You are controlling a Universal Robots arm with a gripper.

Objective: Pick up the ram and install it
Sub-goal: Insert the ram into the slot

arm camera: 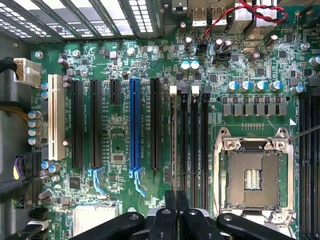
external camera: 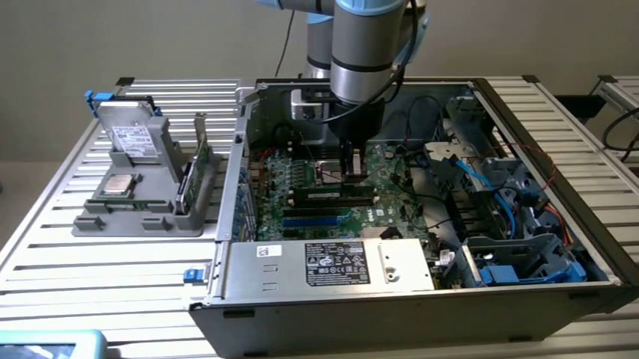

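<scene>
Take the shiny square processor socket (arm camera: 252,175) on the green board as your marker. Every place here is told from it.

Your pincer (arm camera: 176,194) hangs straight down into the open dark computer case (external camera: 399,314), just beside the socket. Its two black fingers (arm camera: 171,205) are pressed together, so the pincer is closed. You can see nothing pinched between them.

The ram (external camera: 334,196), a long thin dark stick with a small pale label, is not in the pincer. It stands on its edge on the board, just beside the socket, on the side away from the arm. It looks as if it sits in one of the long black memory slots (arm camera: 183,145) next to the socket. You cannot tell from here if it is pushed all the way down.

This is the part that matters most for you. The ram's long side runs along the socket's edge, the same way the slots run. The closed fingertips are at one end of those slots, right above them, so the stick stretches away from the tips in a line. The tips are very near the ram, but you cannot tell if they touch it.

Far from the socket, outside the case, a grey plastic rack (external camera: 140,221) holds another thin green board (external camera: 203,166) standing up. You cannot tell if that is a ram too.
</scene>
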